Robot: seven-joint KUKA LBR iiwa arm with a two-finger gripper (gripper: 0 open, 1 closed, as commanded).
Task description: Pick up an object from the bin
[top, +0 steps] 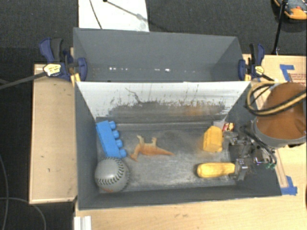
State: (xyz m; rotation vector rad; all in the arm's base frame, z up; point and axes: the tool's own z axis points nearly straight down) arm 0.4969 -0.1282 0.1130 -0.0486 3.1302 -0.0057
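Note:
My gripper (241, 151) is low at the right side of the bin, close to the right wall. A yellow chunky piece (212, 139) is just to its left. A yellow elongated piece (215, 169) is below that, and its right end reaches the gripper's lower edge. Whether either yellow piece is part of the gripper, touching it or only near it cannot be made out.
An orange toy lizard (149, 149) lies mid-floor. A blue building block (110, 138) leans by the left wall, with a grey baseball (112, 174) in the front left corner. The arm with its orange cover and cables comes in over the right rim.

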